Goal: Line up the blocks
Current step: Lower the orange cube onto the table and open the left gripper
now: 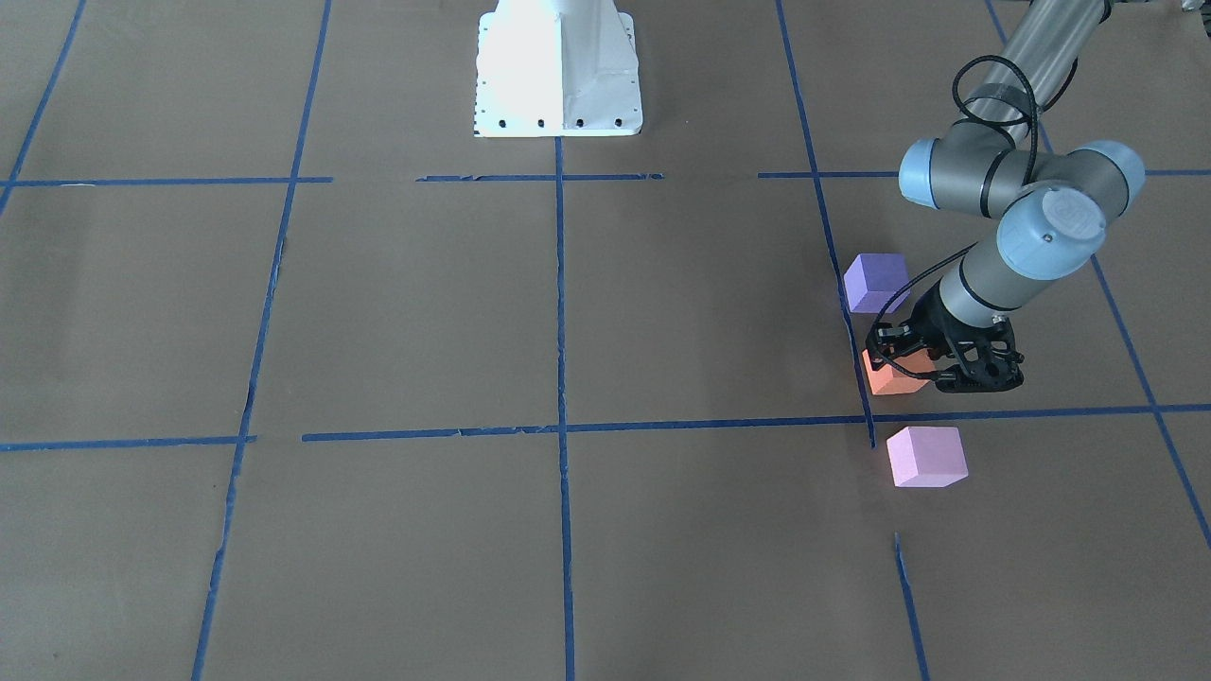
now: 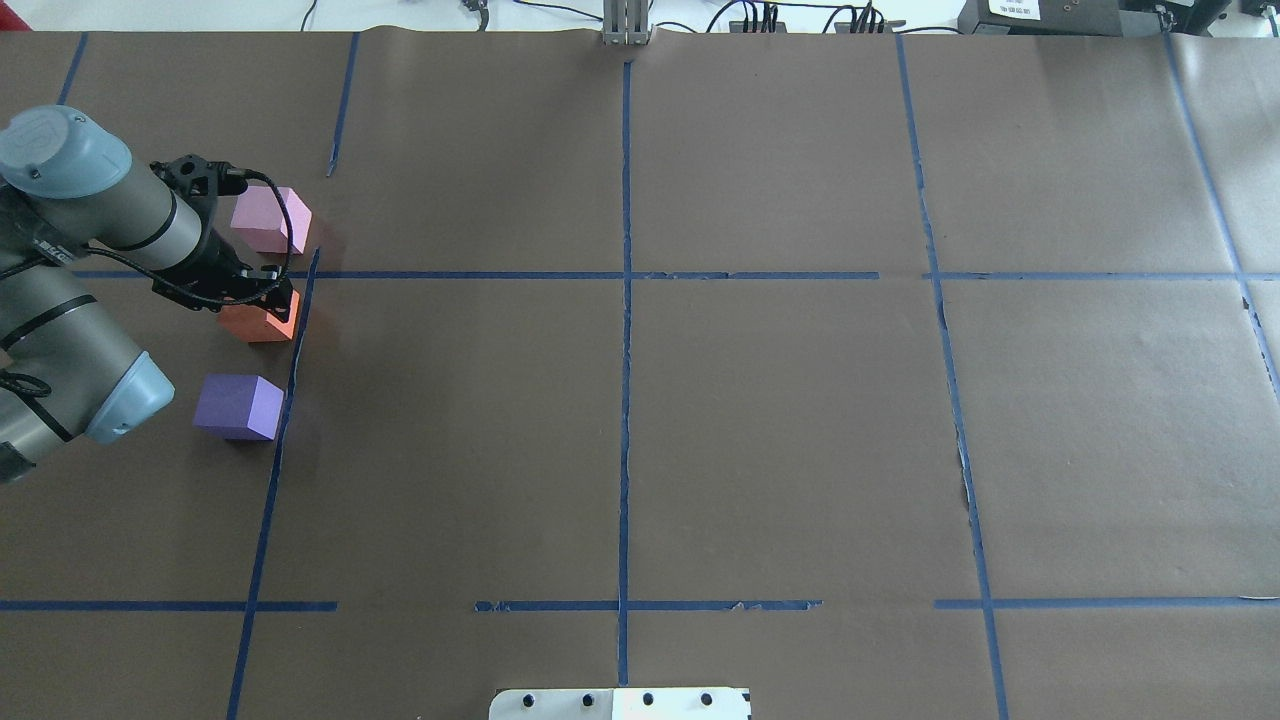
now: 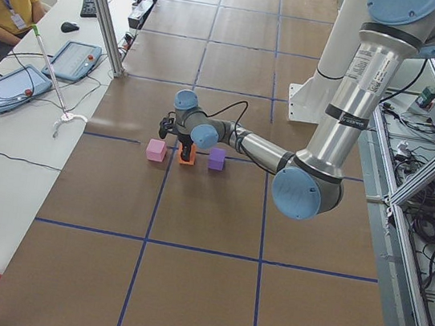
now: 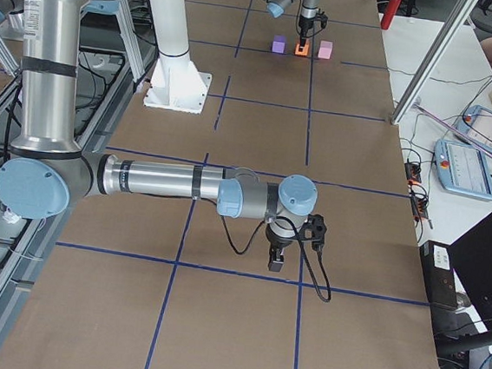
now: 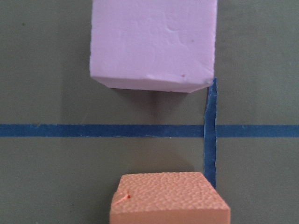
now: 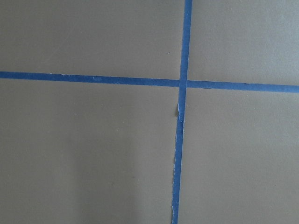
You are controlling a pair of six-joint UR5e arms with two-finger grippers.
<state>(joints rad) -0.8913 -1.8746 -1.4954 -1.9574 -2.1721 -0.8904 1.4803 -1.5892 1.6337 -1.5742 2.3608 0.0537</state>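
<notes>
The three blocks stand in a row along a blue tape line at the table's left end. The orange block (image 1: 894, 380) is in the middle, the dark purple block (image 1: 875, 282) nearer the robot, and the pale pink block (image 1: 927, 456) farther out. My left gripper (image 1: 906, 357) is down over the orange block (image 2: 250, 325), which rests on the table, with its fingers against the block's sides. The left wrist view shows the orange block (image 5: 170, 198) low and the pink block (image 5: 154, 42) beyond it. My right gripper (image 4: 275, 259) shows only in the exterior right view; it is empty, but I cannot tell whether it is open or closed.
The brown paper table top (image 2: 780, 430) carries a grid of blue tape lines. The robot's white base (image 1: 558, 71) stands at the middle of the near edge. An operator's table with tablets (image 3: 13, 86) lies beyond the far edge.
</notes>
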